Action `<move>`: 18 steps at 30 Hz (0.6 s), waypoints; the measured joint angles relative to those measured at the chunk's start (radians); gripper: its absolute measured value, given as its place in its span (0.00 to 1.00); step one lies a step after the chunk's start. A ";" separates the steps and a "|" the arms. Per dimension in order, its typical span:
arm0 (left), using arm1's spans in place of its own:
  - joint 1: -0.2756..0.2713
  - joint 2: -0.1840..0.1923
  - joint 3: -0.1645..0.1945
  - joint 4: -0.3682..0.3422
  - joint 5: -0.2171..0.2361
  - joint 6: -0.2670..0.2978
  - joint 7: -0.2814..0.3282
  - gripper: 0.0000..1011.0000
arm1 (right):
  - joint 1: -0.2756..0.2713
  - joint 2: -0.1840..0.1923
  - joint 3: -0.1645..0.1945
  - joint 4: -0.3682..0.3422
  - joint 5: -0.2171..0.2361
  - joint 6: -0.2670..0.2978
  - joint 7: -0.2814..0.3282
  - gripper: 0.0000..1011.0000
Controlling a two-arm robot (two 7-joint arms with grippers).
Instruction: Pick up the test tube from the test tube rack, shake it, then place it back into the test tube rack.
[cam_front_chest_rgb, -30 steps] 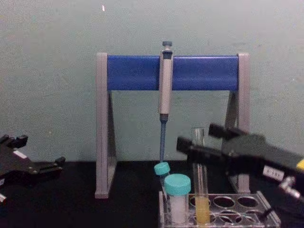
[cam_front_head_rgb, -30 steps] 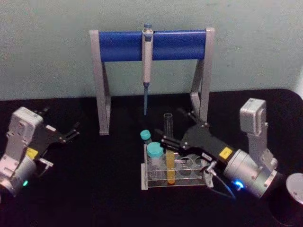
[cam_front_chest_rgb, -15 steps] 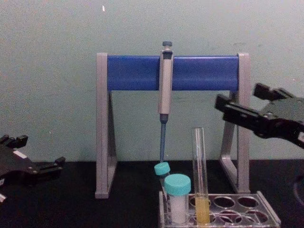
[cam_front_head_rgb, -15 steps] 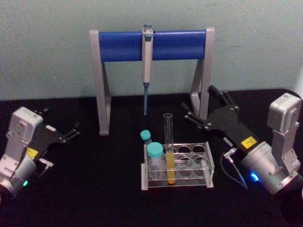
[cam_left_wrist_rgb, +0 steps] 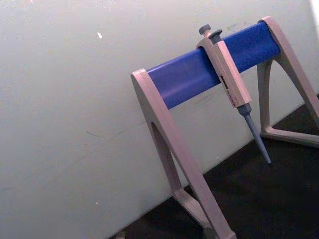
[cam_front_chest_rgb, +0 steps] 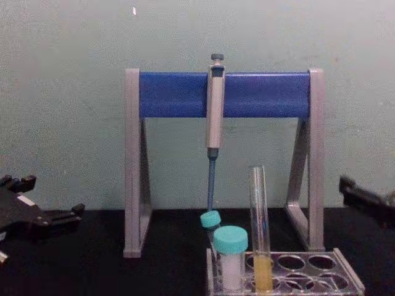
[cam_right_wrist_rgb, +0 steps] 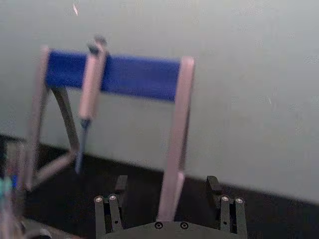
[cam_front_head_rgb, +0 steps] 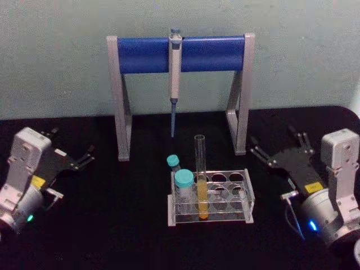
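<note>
Retracted from the test tube rack (cam_front_head_rgb: 211,197), right gripper (cam_front_head_rgb: 277,152) sits open to its right, the nearer arm, test tube (cam_front_head_rgb: 201,177) upright in the rack's second front hole from the left; left gripper (cam_front_head_rgb: 75,159) parked open, well left.

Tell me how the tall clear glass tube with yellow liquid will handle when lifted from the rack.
The tall clear glass tube looks smooth, so probably slippery and fragile under a hard squeeze. It has no cap, so tilting or brisk shaking may spill the yellow liquid. Its rounded bottom means it likely cannot stand outside the clear plastic rack.
</note>
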 joint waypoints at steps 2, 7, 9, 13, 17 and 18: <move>0.000 0.000 0.000 0.000 0.000 0.000 0.000 0.99 | -0.006 -0.005 0.003 0.009 -0.008 0.018 -0.009 0.99; 0.000 0.000 0.000 0.000 0.000 0.000 0.000 0.99 | -0.020 -0.024 0.015 0.040 -0.021 0.051 -0.023 0.99; 0.000 0.000 0.000 0.000 0.000 0.000 0.000 0.99 | -0.024 -0.034 0.020 0.053 -0.026 0.060 -0.029 0.99; 0.000 0.000 0.000 0.000 0.000 0.000 0.000 0.99 | -0.028 -0.050 0.030 0.075 -0.032 0.071 -0.033 0.99; 0.000 0.000 0.000 0.000 0.000 0.000 0.000 0.99 | -0.029 -0.065 0.039 0.101 -0.038 0.083 -0.031 0.99; 0.000 0.000 0.000 0.000 0.000 0.000 0.000 0.99 | -0.028 -0.068 0.040 0.105 -0.039 0.085 -0.031 0.99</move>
